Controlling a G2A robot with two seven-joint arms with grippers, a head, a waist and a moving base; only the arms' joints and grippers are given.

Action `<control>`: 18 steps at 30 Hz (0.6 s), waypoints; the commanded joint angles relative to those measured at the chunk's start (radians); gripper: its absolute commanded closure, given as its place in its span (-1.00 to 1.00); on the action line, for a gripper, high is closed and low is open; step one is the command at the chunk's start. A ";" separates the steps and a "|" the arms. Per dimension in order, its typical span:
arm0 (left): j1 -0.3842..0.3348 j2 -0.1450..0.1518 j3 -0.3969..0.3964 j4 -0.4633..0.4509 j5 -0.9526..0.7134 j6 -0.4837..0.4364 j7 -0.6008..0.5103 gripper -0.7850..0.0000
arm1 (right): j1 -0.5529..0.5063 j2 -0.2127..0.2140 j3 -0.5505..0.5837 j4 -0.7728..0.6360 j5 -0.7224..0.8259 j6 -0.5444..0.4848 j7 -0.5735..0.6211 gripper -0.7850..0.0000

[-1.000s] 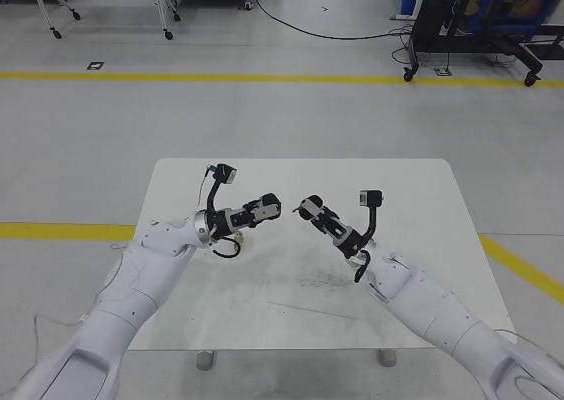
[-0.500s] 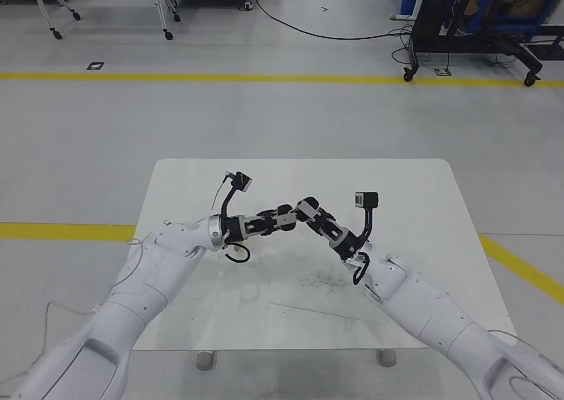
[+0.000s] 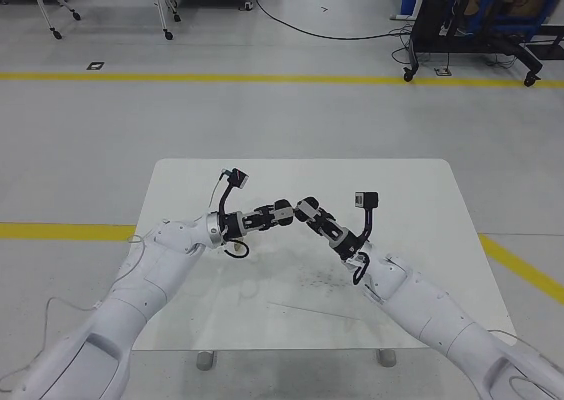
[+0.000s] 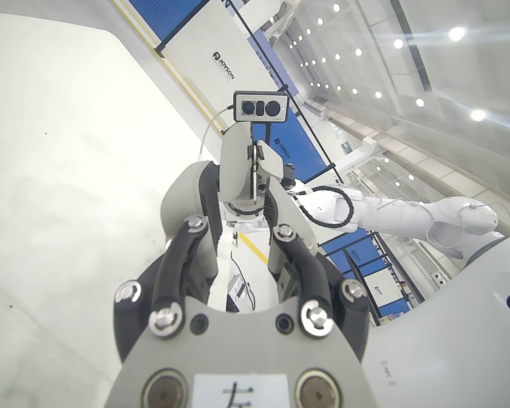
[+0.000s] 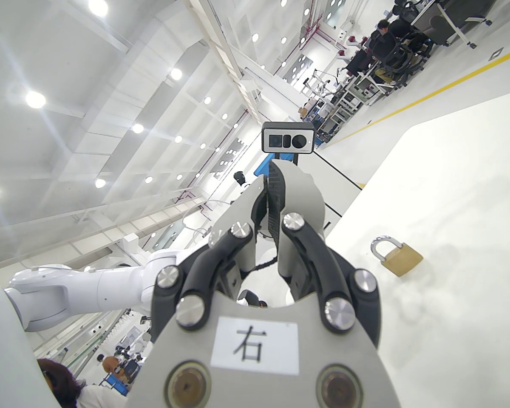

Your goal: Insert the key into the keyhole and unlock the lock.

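Observation:
A brass padlock (image 5: 397, 256) with a steel shackle lies flat on the white table (image 3: 402, 190), apart from both grippers. Above the table's middle the two grippers meet tip to tip. My right gripper (image 5: 267, 184) is shut on a thin metal key (image 4: 253, 171), seen edge-on between its white fingers in the left wrist view. My left gripper (image 4: 242, 188) is open, and its fingers (image 4: 187, 197) stand on either side of the right gripper (image 4: 253, 150). From the top the left gripper (image 3: 280, 213) touches or nearly touches the right gripper (image 3: 307, 209).
The table has rounded corners and bare room on the right and front. Scuff marks (image 3: 322, 280) show near its middle. A black cable loop (image 3: 237, 250) hangs under the left wrist.
My left gripper has moved to the right, closing the gap to the right gripper until the tips meet. The right arm has hardly moved.

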 commanded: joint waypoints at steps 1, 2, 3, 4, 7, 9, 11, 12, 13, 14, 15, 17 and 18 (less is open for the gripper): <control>0.000 0.000 0.000 0.001 -0.003 -0.004 0.004 0.44 | 0.000 0.000 0.000 0.000 0.000 0.000 0.000 1.00; 0.000 0.000 0.000 0.001 -0.005 -0.007 0.007 0.46 | 0.000 0.000 0.000 0.000 0.000 0.000 0.000 1.00; 0.000 0.000 0.000 0.001 -0.005 -0.010 0.010 0.48 | 0.000 0.000 0.000 0.000 0.000 0.000 0.000 1.00; 0.001 0.000 0.000 0.000 -0.005 -0.012 0.012 0.50 | 0.000 0.000 0.000 0.000 0.000 0.000 0.000 1.00; 0.002 0.000 0.003 -0.001 -0.004 -0.015 0.015 0.67 | 0.000 0.000 0.000 0.000 0.000 0.000 0.000 1.00; 0.002 0.000 0.004 0.000 -0.003 -0.015 0.015 1.00 | 0.000 0.000 0.000 0.000 0.000 0.000 0.000 1.00; 0.001 0.000 0.004 0.004 -0.001 -0.015 0.015 1.00 | 0.000 0.000 0.000 0.000 0.000 0.000 0.000 1.00; 0.000 0.000 0.004 0.005 0.000 -0.015 0.015 1.00 | 0.000 0.000 0.000 0.000 0.000 0.000 0.000 1.00; 0.000 0.000 0.004 0.006 0.003 -0.016 0.017 1.00 | 0.000 0.000 0.000 0.000 0.000 0.000 0.000 1.00; -0.001 0.000 0.005 0.007 0.006 -0.018 0.018 1.00 | 0.000 0.000 0.000 0.000 0.000 0.000 0.000 1.00; -0.001 -0.001 0.004 0.008 0.007 -0.020 0.020 1.00 | 0.000 0.000 0.000 0.000 0.000 0.000 0.000 1.00; -0.001 -0.001 0.003 0.010 0.009 -0.024 0.024 1.00 | 0.000 0.000 0.000 0.000 0.000 0.000 0.000 1.00; -0.001 -0.001 0.002 0.012 0.011 -0.027 0.027 1.00 | 0.000 0.000 0.000 0.000 0.000 0.000 0.000 1.00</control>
